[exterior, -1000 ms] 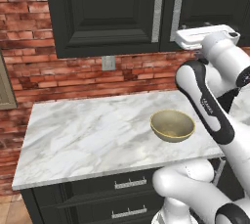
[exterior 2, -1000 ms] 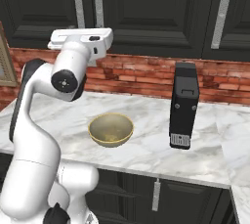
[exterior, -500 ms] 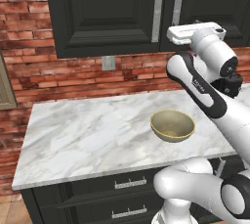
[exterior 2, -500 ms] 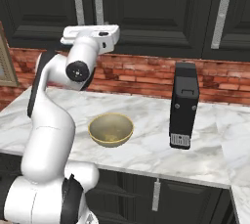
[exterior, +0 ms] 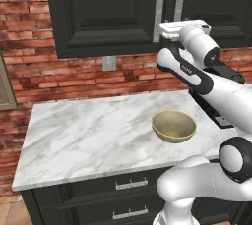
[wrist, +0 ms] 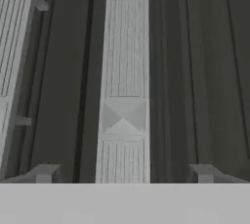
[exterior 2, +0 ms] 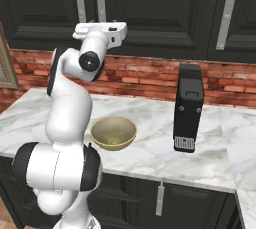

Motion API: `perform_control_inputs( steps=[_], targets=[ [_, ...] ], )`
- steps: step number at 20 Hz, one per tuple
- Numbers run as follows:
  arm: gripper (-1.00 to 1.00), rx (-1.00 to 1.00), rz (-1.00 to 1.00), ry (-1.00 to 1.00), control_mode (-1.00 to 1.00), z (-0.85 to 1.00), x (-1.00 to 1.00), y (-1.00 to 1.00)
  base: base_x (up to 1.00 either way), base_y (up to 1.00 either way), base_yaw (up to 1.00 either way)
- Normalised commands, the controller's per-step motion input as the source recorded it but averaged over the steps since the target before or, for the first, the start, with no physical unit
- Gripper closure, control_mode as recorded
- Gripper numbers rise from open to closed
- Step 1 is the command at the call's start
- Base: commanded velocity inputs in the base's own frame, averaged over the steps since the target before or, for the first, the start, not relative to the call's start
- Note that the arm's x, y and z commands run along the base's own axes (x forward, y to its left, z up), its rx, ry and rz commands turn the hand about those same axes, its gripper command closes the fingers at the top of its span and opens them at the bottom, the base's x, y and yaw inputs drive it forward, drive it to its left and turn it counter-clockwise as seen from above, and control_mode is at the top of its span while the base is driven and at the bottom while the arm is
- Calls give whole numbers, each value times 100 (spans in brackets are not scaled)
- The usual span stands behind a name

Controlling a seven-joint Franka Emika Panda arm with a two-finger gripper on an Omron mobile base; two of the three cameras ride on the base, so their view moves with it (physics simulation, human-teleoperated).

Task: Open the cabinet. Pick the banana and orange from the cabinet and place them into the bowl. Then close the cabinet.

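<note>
The black cabinet [exterior: 108, 13] [exterior 2: 150, 8] hangs over the counter with both doors shut. Its two vertical silver handles [exterior: 159, 10] [exterior 2: 101, 0] stand side by side at the door seam. My gripper [wrist: 123, 173] is open and points at the doors at handle height. In the hand view one handle [wrist: 123, 71] runs straight up between the two fingertips, apart from them. The hand [exterior: 182, 27] [exterior 2: 100, 30] is level with the handles' middle parts. The tan bowl [exterior: 173, 126] [exterior 2: 113, 132] sits on the marble counter with nothing in it. The banana and the orange are hidden.
A tall black appliance [exterior 2: 188, 107] stands on the counter right of the bowl. A wall outlet [exterior: 109, 63] sits on the brick wall below the cabinet. Dark drawers [exterior: 130, 184] run under the counter edge. Another cabinet handle [exterior 2: 227, 8] hangs further right.
The hand has swung left and in toward the cabinet doors, coming level with the handles. The jaws have stayed wide. The bowl and the doors have not moved.
</note>
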Motion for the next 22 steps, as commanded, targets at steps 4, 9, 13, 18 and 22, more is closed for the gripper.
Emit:
perform_control_inputs(
  steps=[4,9,13,18,22],
  targets=[
    [-100,4,1,7,-100,-16,96,-3,0,0,0],
    [100,1,0,9,-100,-14,85,0,0,0,0],
    [100,0,0,0,-100,0,6,0,0,0,0],
    [100,0,0,0,-100,0,0,0,0,0,0],
    [100,0,0,0,-100,27,-8,-1,0,0,0]
  ],
)
